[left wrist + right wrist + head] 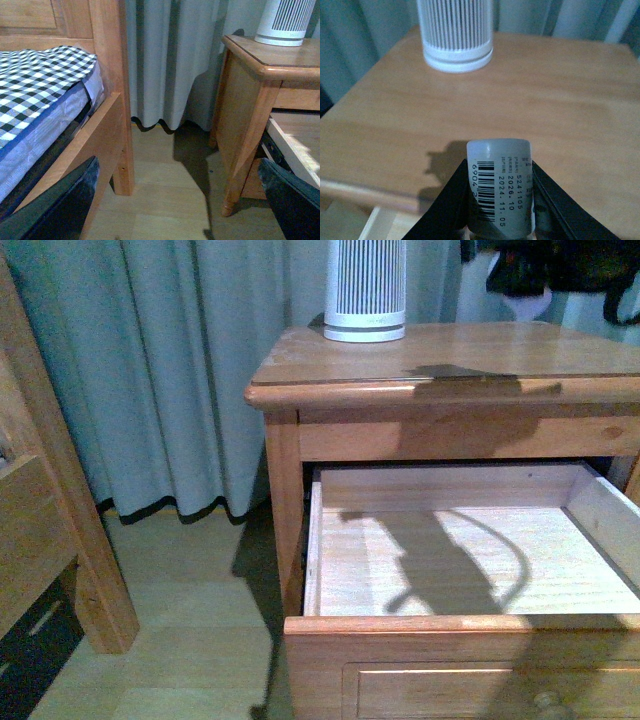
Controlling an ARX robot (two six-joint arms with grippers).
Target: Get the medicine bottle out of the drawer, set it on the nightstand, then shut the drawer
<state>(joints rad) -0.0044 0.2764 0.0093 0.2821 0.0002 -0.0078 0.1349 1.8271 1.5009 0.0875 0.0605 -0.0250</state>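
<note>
Front view (Student): Which materials and shapes appear?
Front view (Tutor): Reddish-brown varnished wood forms the nightstand (480, 355), whose glossy top has a rounded edge. Beneath the top, the drawer (312, 550) stands pulled out. Its walls and floor are pale light wood with fine straight grain, crossed by curved shadows. Its front is the darker wood, with a recessed panel and a round knob (548, 705) cut off by the frame edge. A white ribbed device (365, 290), cylindrical with narrow vertical slats and a smooth base ring, stands at the rear of the top. A grey-blue curtain (170, 370) hangs in soft folds behind, and the floor (190, 640) is pale.

Right wrist view (Student): Where is the medicine bottle, and what can be read on it?
Right wrist view (Tutor): The medicine bottle (499, 150) is a small white plastic cylinder with a smooth rounded end. The right gripper (500, 170) is clenched on it between two black fingers (447, 205). It sits over the nightstand top near the front edge, well apart from the device, and its shadow falls on the wood just beside it. Whether it touches the top cannot be told. The label bears a black barcode, the digits "6904 2", and the lines "5241105", "2026.10" and "2024.11.05". The smaller characters are too small to read.

Left wrist view (Student): And the other arm?
Left wrist view (Tutor): The left gripper (175, 215) is released, its jaws spread wide with only floor showing between them. It hangs low between the wooden bed frame (107, 100) and the nightstand's side. A black-and-white checked sheet (40, 80) covers a quilted blue-grey mattress (35, 140)
</note>
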